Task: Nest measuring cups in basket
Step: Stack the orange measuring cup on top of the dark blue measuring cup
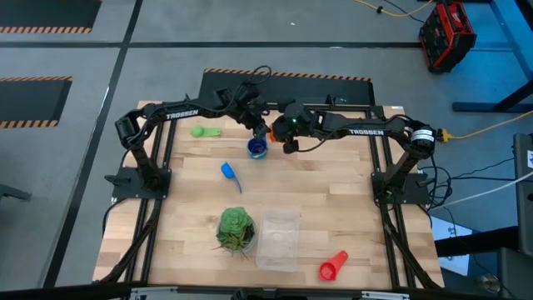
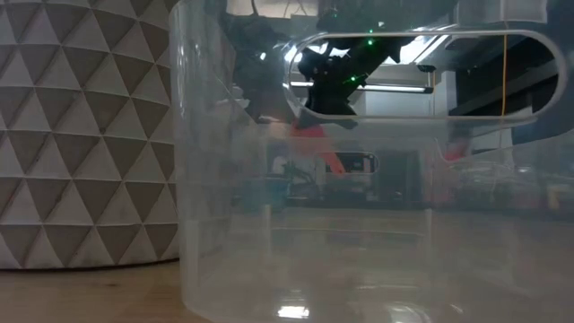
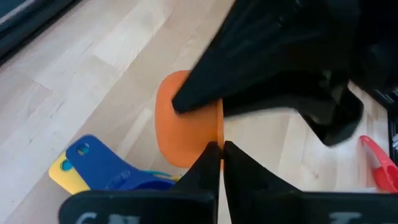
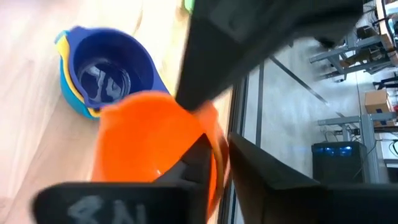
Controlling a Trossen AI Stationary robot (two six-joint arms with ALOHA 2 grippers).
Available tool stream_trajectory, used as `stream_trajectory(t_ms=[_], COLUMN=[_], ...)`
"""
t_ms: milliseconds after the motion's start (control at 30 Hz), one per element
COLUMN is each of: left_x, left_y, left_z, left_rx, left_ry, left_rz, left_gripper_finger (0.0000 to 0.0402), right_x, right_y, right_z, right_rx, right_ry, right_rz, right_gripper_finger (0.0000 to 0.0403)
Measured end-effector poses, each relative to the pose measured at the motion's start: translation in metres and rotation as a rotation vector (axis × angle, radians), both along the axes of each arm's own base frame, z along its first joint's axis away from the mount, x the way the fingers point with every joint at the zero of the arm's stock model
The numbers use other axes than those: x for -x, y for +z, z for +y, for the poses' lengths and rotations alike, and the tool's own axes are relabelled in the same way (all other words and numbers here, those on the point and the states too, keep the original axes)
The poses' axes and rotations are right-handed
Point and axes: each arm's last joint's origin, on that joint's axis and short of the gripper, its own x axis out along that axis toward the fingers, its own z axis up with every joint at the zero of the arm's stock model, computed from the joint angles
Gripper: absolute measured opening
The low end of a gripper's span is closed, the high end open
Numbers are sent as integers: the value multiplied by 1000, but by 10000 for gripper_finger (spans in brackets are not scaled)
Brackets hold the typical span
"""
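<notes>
Both grippers meet at the table's far middle, over an orange measuring cup (image 1: pixel 273 132) held above the wood. My left gripper (image 1: pixel 265 127) is shut on it and my right gripper (image 1: pixel 283 135) is opening. Just near of them a blue cup (image 1: pixel 257 148) sits nested in a yellow and a lighter blue cup (image 4: pixel 69 99) on the table. A green cup (image 1: pixel 206 131), a light blue cup (image 1: pixel 231 173) and a red cup (image 1: pixel 332 267) lie apart. The clear basket (image 1: pixel 279 239) stands at the near edge beside the green leafy ball (image 1: pixel 236 229). My left gripper pinches a thin orange part at the cup's side (image 3: pixel 220 129), seen edge on between its two fingers (image 3: pixel 205 163). The cup's round body (image 3: pixel 183 118) stands beyond the fingertips, clear of the table. My right gripper is letting go of the orange cup's wall near the rim (image 4: pixel 216 149), one finger (image 4: pixel 194 158) inside the bowl and one (image 4: pixel 255 165) outside. The cup's open bowl (image 4: pixel 146 146) faces the wrist camera and is lifted clear of the table.
The nested blue stack (image 4: pixel 109 68) lies close beside the held cup. The table's far rail and cables run just behind the grippers. The low view looks through the basket's clear wall (image 2: pixel 269 224), with a patterned white object (image 2: pixel 81 135) beside it.
</notes>
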Motion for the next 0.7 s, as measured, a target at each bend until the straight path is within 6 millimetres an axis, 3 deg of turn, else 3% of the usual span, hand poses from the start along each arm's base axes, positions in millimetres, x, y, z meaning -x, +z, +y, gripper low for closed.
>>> stream_trajectory(t_ms=[233, 500, 700], left_x=[0, 0, 0], left_y=[0, 0, 0], left_z=[0, 1, 1], left_rx=[0, -6, -25], left_ry=[0, 13, 35], left_rz=[-2, 5, 17], left_gripper_finger=[1, 0, 0], right_x=[0, 2, 15], right_y=[0, 3, 25], right_z=[0, 1, 5], right_rx=[1, 26, 35], right_ry=[-1, 13, 10], right_rz=[-1, 13, -12], right_gripper_finger=[121, 123, 122])
